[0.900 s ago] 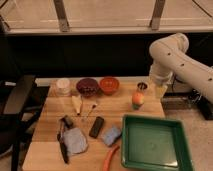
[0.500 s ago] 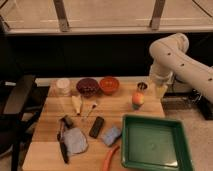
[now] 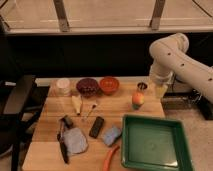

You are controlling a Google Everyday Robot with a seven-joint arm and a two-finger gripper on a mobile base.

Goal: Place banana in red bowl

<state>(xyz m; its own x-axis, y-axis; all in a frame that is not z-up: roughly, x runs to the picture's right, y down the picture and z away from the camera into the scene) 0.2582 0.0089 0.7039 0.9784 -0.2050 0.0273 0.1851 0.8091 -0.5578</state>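
Likely light and soft, the banana point(image 3: 76, 104) suits a gentle mid-body pinch; the gripper point(image 3: 160, 90), whose state I cannot tell, hangs at the desk's point(image 3: 47, 125) 2 o'clock edge.

The wooden table point(image 3: 50, 150) held many things. At the back stood a white round container point(image 3: 63, 86), a dark maroon bowl point(image 3: 87, 86) and the red bowl point(image 3: 109, 84), all in a row. The banana point(image 3: 76, 104) lay just in front of the maroon bowl. A round orange-yellow fruit point(image 3: 138, 99) sat near the right side. A green tray point(image 3: 129, 150) filled the front right corner, with an orange carrot point(image 3: 111, 157) beside it. A blue sponge point(image 3: 111, 134), a black bar point(image 3: 96, 126) and a grey cloth point(image 3: 75, 141) lay near the front. The gripper point(image 3: 160, 90) hung by the table's back right edge.
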